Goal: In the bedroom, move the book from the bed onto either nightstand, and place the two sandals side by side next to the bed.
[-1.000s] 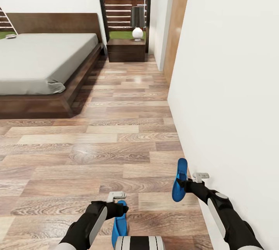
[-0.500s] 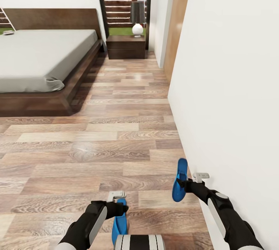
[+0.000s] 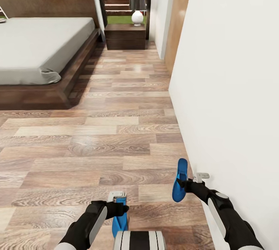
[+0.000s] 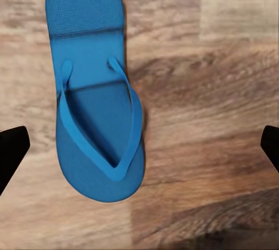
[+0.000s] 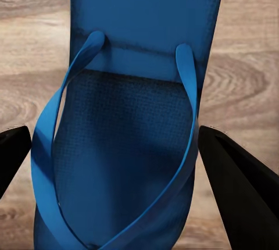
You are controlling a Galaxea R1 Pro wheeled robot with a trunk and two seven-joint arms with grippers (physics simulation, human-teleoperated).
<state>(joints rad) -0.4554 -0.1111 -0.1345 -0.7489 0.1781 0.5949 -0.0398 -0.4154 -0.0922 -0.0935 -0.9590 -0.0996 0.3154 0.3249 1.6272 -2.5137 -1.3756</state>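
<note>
Head view: wall (image 3: pixel 232 87) beside right sandal (image 3: pixel 179 180).

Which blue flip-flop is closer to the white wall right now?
The bright blue flip-flop at the right gripper, right beside the white wall. The other flip-flop is by the left gripper, farther from it.
</note>
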